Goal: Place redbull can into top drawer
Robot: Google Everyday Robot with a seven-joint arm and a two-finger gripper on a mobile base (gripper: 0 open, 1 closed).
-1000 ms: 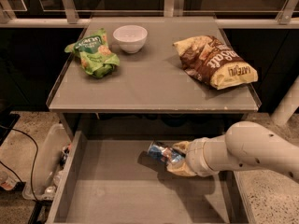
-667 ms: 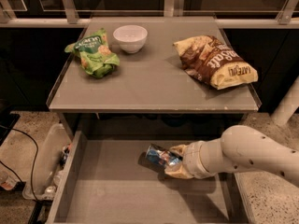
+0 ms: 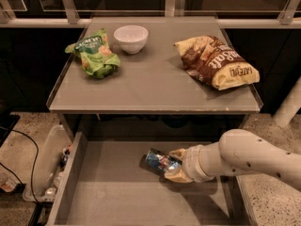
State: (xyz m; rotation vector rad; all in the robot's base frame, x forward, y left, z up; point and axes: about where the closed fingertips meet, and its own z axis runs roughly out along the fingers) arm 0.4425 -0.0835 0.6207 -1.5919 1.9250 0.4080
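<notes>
The top drawer (image 3: 103, 197) is pulled out below the table, grey with a flat bottom and low side walls. The redbull can (image 3: 159, 161), blue and silver, lies tilted on its side inside the drawer, right of the middle. My gripper (image 3: 172, 166) reaches in from the right on a white arm and is opening to release the redbull can, its tan fingers (image 3: 177, 155) around the can's right end. I cannot tell whether the can touches the drawer bottom.
On the table (image 3: 155, 86) lie a green snack bag (image 3: 92, 54), a white bowl (image 3: 131, 37) and a brown and yellow chip bag (image 3: 217, 61). A clear bin (image 3: 47, 166) with clutter and a black cable stand at the left on the floor.
The arm and the can have shifted slightly toward the front of the drawer and lower. The gripper was shut and is now opening.
</notes>
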